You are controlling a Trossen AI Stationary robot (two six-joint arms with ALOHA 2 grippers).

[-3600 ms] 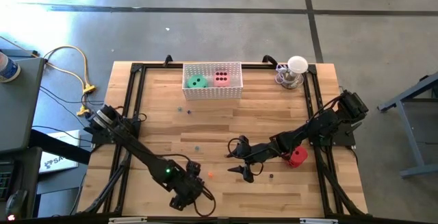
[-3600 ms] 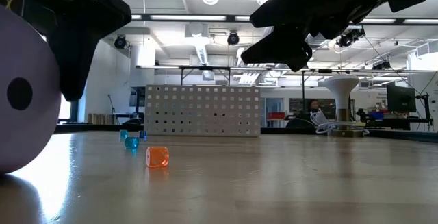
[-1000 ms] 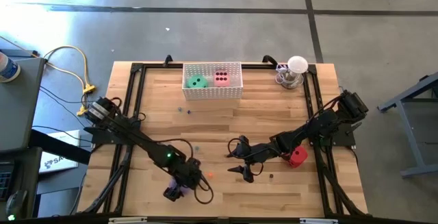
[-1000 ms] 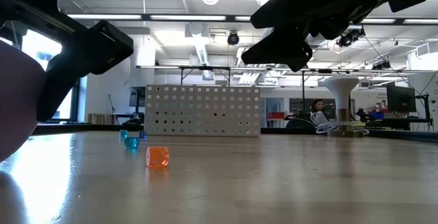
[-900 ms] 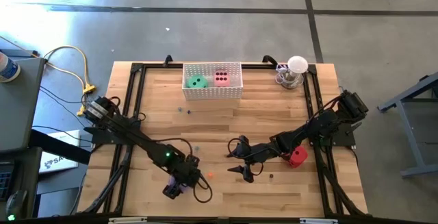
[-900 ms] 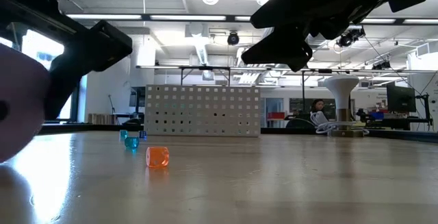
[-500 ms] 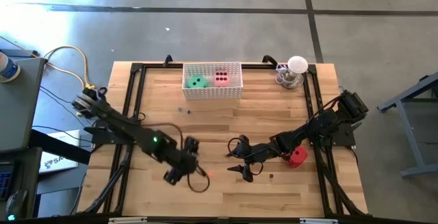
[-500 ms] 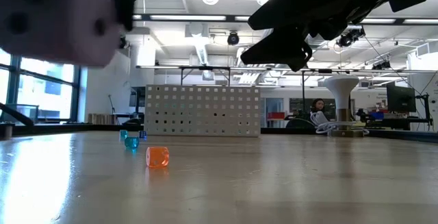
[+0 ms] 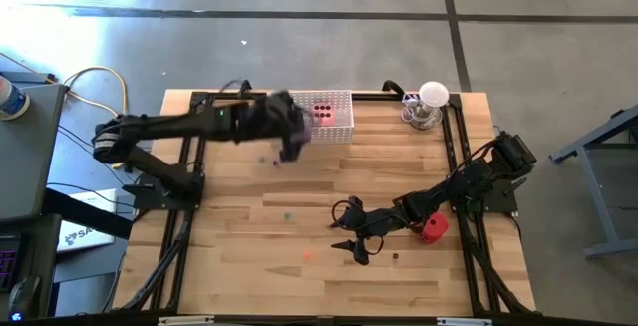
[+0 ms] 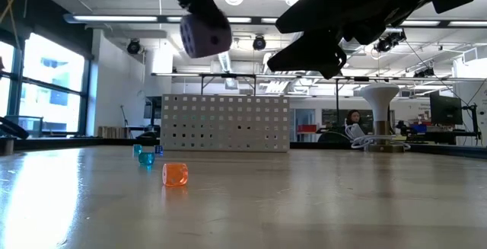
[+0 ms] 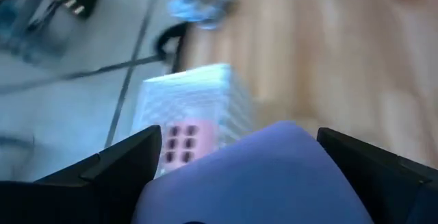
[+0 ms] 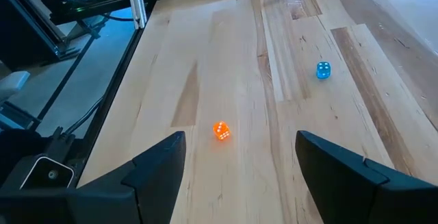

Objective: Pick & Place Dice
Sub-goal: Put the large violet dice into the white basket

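Note:
My left gripper (image 9: 290, 137) is shut on the purple die (image 10: 205, 34), high in the air at the near left corner of the white perforated basket (image 9: 334, 130). The left wrist view shows the purple die (image 11: 274, 176) between my fingers, with the basket (image 11: 205, 97) and the pink die (image 11: 181, 142) beyond. The pink die (image 9: 322, 114) lies in the basket. My left arm hides the green die. The red die (image 9: 433, 229) rests on the table beside my right arm. My right gripper (image 9: 349, 236) hangs open above the table's middle, touching nothing. My left gripper pinches the purple die between its two fingers, one finger (image 11: 116, 166) on each of two opposite faces. The fingers come at it from above, slanting in from the table's left. The die's face (image 10: 207, 37) shows below them, lifted clear of the table.
Tiny coloured dice lie on the wood: an orange one (image 12: 220, 131) and a blue one (image 12: 323, 70). A white knob on a metal stand (image 9: 431, 102) sits at the far right corner. Black rails (image 9: 194, 157) run along the table's sides.
My left gripper, shut on the purple die, has risen from the table's near edge and swung quickly toward the far edge, up to the basket. The die has gone with it, lifted clear and carried high.

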